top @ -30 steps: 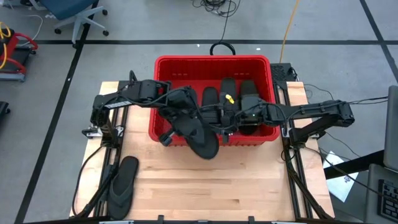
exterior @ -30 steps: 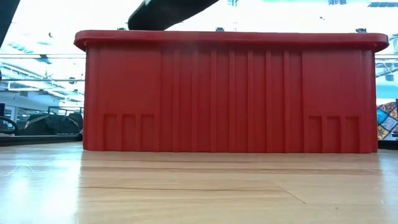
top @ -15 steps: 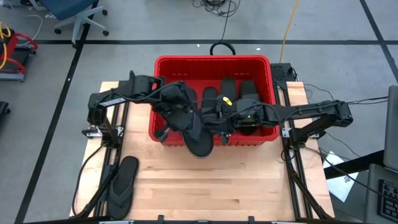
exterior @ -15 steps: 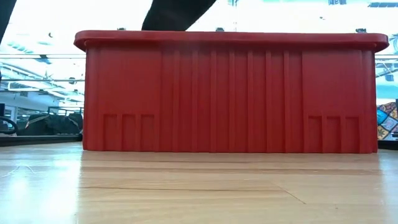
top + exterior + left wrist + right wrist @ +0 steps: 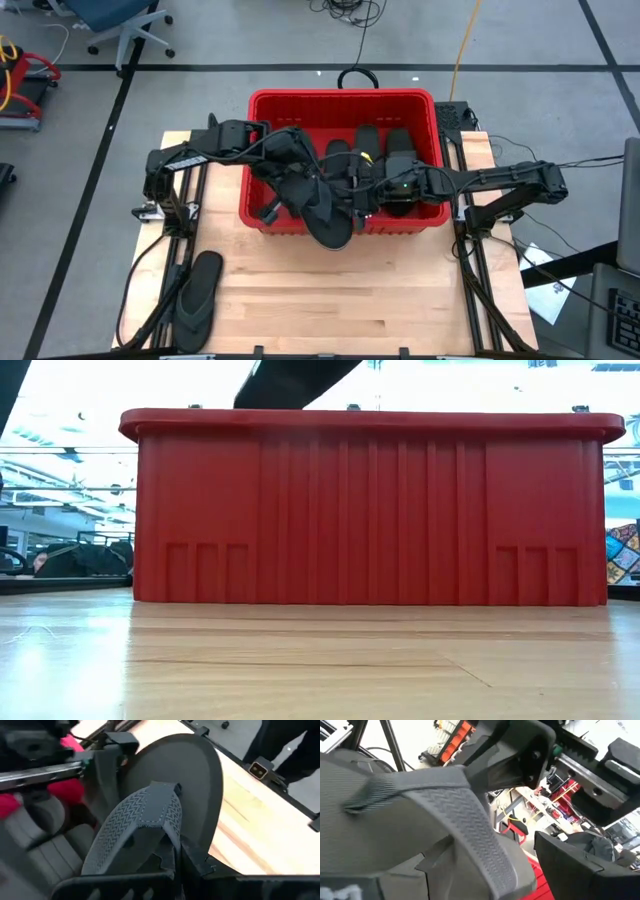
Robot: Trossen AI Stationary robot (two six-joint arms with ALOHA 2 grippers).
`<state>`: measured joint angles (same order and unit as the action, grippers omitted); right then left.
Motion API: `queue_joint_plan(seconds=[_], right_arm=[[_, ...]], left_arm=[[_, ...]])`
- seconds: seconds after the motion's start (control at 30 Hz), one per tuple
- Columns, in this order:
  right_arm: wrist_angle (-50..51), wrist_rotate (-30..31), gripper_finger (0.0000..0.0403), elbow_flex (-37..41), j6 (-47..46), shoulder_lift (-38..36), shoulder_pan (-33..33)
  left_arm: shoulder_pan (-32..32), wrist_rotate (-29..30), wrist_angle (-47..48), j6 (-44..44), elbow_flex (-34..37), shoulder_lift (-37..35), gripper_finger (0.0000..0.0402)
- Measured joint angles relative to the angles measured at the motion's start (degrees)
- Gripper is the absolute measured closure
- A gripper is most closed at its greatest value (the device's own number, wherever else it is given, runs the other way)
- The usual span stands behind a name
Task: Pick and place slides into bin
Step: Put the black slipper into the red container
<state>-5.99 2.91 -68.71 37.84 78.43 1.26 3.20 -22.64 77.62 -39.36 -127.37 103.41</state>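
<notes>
Wooden tabletop [image 5: 370, 300] is carrying one red bin [image 5: 260, 100] at its far edge, on a grey floor crossed by black tape lines. Several black slides [image 5: 375, 140] are lying inside the bin. Left gripper [image 5: 300, 190] is clamping a thong-strap flip-flop [image 5: 325, 215] by its herringbone-textured strap, holding it tilted over the bin's near wall, toe end overhanging the rim. Right gripper [image 5: 362, 195] is hovering just beside it above the bin, fingers spread wide, holding nothing. One more flip-flop, the second sandal [image 5: 197, 287], is lying on the table's near left part, well apart from the bin. No readable writing is showing on any item.
</notes>
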Motion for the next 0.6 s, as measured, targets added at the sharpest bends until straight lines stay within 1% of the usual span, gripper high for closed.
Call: queue_joint_plan(seconds=[0.13, 0.23, 0.33, 0.4, 0.5, 0.53, 0.6], right_arm=[[0.2, 0.14, 0.0157, 0.0, -1.27, 0.04, -0.02], [-0.07, 0.04, 0.0179, 0.0, -2.24, 0.02, -0.02], [-0.03, -0.46, 0.0231, 0.0, -2.62, 0.02, -0.02], [-0.04, -2.95, 0.0283, 0.0, -2.44, 0.02, -0.02], [-0.11, -5.0, 0.0371, 0.0, -2.89, 0.02, -0.02], [0.03, -5.78, 0.0386, 0.0, -2.96, 0.02, -0.04], [0.23, -5.95, 0.039, 0.0, -3.49, 0.02, -0.04]], left_arm=[[0.44, -0.43, 0.13, -0.03, 0.02, 0.14, 0.0401], [0.47, -1.21, 0.53, 0.0, 0.02, 0.11, 0.0401], [0.39, -1.55, 0.66, 0.31, 0.02, 0.11, 0.0401], [0.44, -1.55, 0.59, 0.73, 0.02, 0.11, 0.0401], [0.55, -1.55, 0.6, 0.92, 0.02, 0.11, 0.0401], [0.55, -1.56, 0.51, 1.12, 0.02, 0.11, 0.0401], [0.52, -1.57, 0.48, 1.55, 0.02, 0.11, 0.0401]])
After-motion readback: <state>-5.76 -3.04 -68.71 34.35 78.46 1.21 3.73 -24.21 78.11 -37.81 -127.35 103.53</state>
